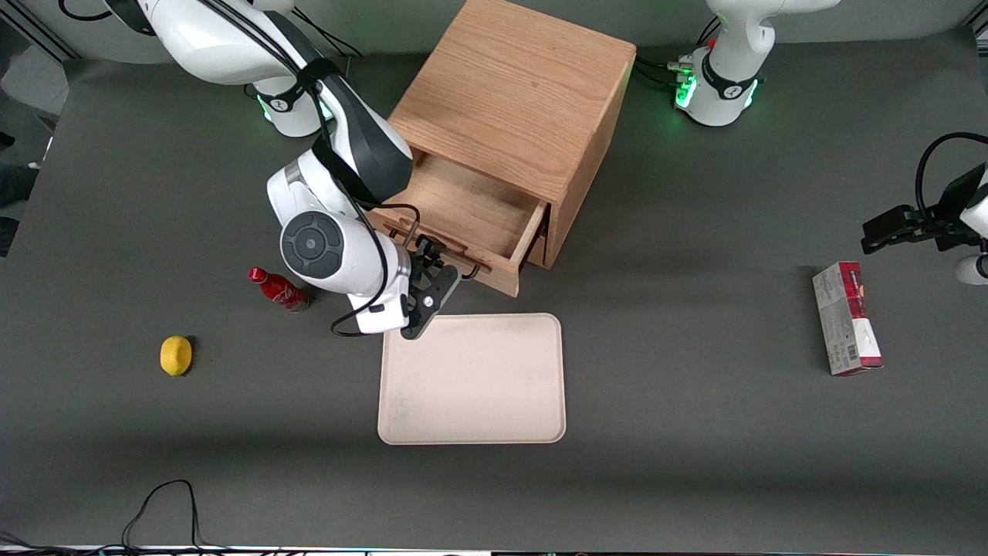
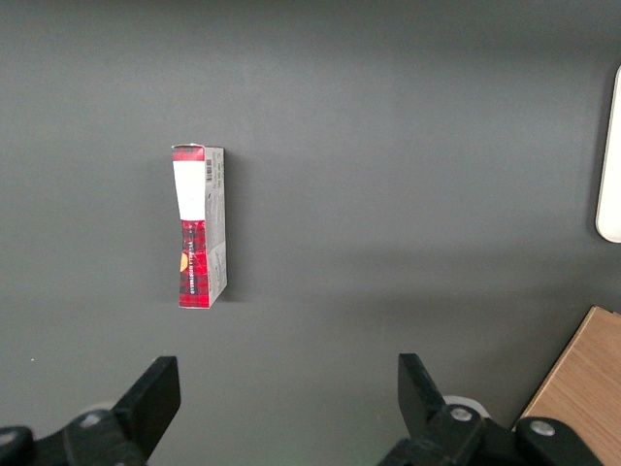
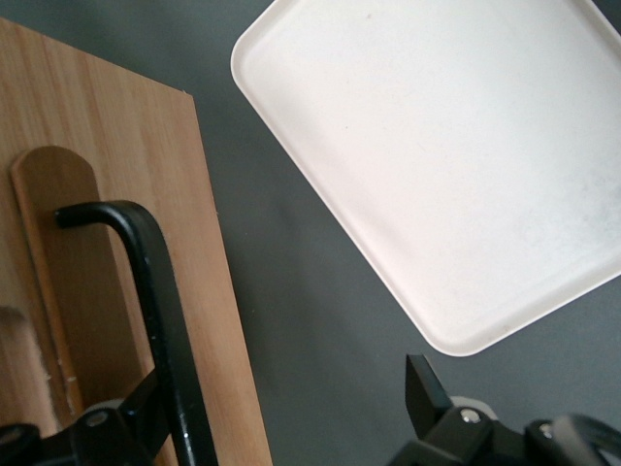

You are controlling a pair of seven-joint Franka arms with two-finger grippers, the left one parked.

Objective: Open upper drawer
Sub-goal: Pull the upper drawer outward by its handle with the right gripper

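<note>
The oak cabinet (image 1: 517, 100) stands at the table's middle, far from the front camera. Its upper drawer (image 1: 471, 216) is pulled well out, its light-wood inside showing and bare. The black wire handle (image 1: 468, 269) is on the drawer front (image 3: 116, 243). My right gripper (image 1: 436, 289) hangs just in front of that drawer front, above the tray's near-cabinet edge. In the right wrist view the gripper (image 3: 281, 398) is open wide. The handle (image 3: 160, 311) runs between the fingers, close beside one finger (image 3: 121, 427), and nothing is gripped. The lower drawer is mostly hidden under the upper one.
A cream tray (image 1: 471, 378) lies in front of the drawer, nearer the front camera; it also shows in the right wrist view (image 3: 446, 165). A red bottle (image 1: 278, 288) and a lemon (image 1: 176, 355) lie toward the working arm's end. A red box (image 1: 847, 316) lies toward the parked arm's end.
</note>
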